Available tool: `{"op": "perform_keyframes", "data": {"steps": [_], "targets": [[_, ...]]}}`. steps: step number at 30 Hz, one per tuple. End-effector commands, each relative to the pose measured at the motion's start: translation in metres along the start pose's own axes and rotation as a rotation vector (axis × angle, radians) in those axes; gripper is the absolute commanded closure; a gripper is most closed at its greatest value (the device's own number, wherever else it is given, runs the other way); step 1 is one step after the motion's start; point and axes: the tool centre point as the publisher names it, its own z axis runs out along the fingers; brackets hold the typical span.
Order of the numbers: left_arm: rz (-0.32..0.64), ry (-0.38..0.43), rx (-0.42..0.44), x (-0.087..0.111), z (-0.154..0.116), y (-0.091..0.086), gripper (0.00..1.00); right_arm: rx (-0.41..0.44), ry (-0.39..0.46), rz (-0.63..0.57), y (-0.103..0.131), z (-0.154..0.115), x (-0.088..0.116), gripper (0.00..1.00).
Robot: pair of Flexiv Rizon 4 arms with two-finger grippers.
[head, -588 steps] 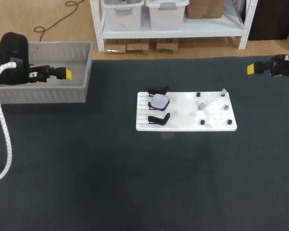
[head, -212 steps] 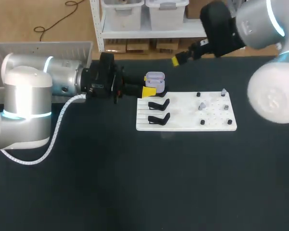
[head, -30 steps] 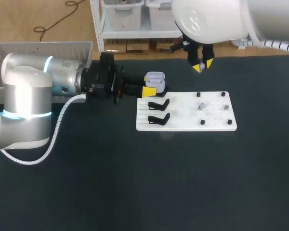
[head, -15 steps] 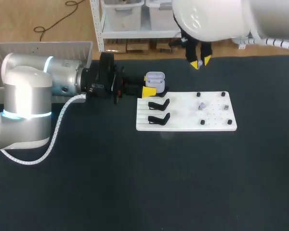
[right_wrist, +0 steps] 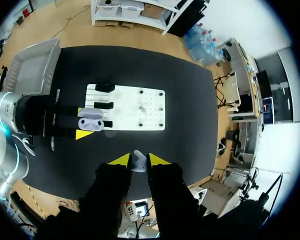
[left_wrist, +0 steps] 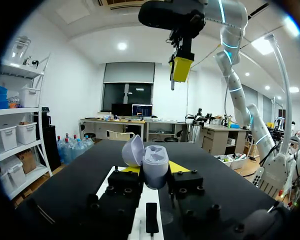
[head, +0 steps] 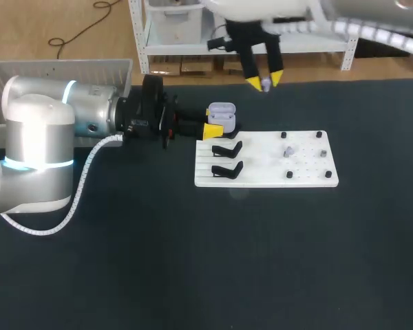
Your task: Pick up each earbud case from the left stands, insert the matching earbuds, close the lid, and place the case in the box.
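Both hands loaded.
Left hand [head: 216,126] clamps the open earbud case [head: 221,112] just beside the white board [head: 304,173]; right hand [head: 263,82] pinches one earbud [right_wrist: 139,161] high over the desk [head: 193,261].

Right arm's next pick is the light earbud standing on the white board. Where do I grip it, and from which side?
I'd take the light earbud by its raised top, straight down from above, fingers either side: it stands up off the white board, with the dark pegs apart from it. The right pincer is shut on the held earbud, so free that first.
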Motion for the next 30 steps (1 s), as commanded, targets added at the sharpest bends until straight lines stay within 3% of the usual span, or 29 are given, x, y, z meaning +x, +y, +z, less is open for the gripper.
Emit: {"op": "perform_keyframes", "data": {"steps": [1, 5, 20, 25, 26, 27, 30], "targets": [[0.001, -0.001, 0.000, 0.001, 0.000, 0.000, 1.00, -0.001, 0.059, 0.031, 0.016, -0.001, -0.008, 1.00], [0.001, -0.001, 0.000, 0.001, 0.000, 0.000, 1.00, -0.008, 0.036, 0.085, 0.025, -0.001, -0.007, 1.00], [0.001, -0.001, 0.000, 0.001, 0.000, 0.000, 1.00, -0.008, 0.036, 0.085, 0.025, -0.001, -0.007, 1.00], [0.001, -0.001, 0.000, 0.001, 0.000, 0.000, 1.00, 0.013, 0.145, 0.286, 0.041, 0.001, -0.013, 1.00], [0.001, -0.001, 0.000, 0.001, 0.000, 0.000, 1.00, -0.001, 0.162, 0.356, 0.040, 0.002, -0.015, 1.00], [0.001, -0.001, 0.000, 0.001, 0.000, 0.000, 1.00, -0.076, 0.147, 0.420, 0.037, 0.000, -0.016, 1.00], [0.001, -0.001, 0.000, 0.001, 0.000, 0.000, 1.00, -0.095, 0.185, 0.530, 0.033, 0.003, -0.016, 1.00]]}}
